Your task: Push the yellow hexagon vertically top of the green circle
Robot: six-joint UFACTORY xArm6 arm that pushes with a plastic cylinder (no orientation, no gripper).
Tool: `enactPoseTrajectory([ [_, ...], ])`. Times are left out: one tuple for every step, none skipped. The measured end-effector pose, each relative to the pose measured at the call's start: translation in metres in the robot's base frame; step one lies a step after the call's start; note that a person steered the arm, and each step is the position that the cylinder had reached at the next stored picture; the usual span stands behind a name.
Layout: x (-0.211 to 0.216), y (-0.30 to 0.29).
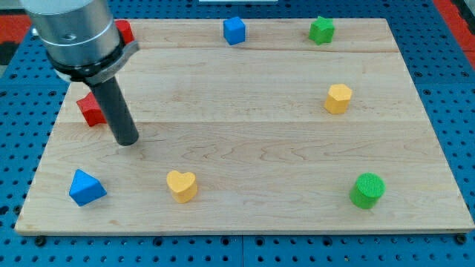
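The yellow hexagon (pixel 338 98) lies on the wooden board at the view's right, about mid-height. The green circle (pixel 367 190) lies near the view's bottom right, below the hexagon and a little to its right. My tip (pixel 128 141) rests on the board at the view's left, far from both blocks. It stands just right of a red block (pixel 90 110) that the rod partly hides.
A blue triangle (pixel 86 187) and a yellow heart (pixel 182 185) lie along the view's bottom. A blue cube (pixel 234 30), a green star (pixel 321 30) and another red block (pixel 124 31) lie along the top edge. The wooden board (pixel 245 156) sits on a blue pegboard.
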State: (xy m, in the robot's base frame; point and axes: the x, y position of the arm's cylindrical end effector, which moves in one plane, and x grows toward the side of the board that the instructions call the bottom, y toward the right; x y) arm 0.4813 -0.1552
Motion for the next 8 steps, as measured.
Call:
enactPoseTrajectory([
  [0.017, 0.048],
  [0.029, 0.114],
  [0.001, 0.194],
  [-0.025, 0.237],
  [-0.022, 0.216],
  [-0.061, 0.216],
  [-0.092, 0.246],
  [-0.098, 0.298],
])
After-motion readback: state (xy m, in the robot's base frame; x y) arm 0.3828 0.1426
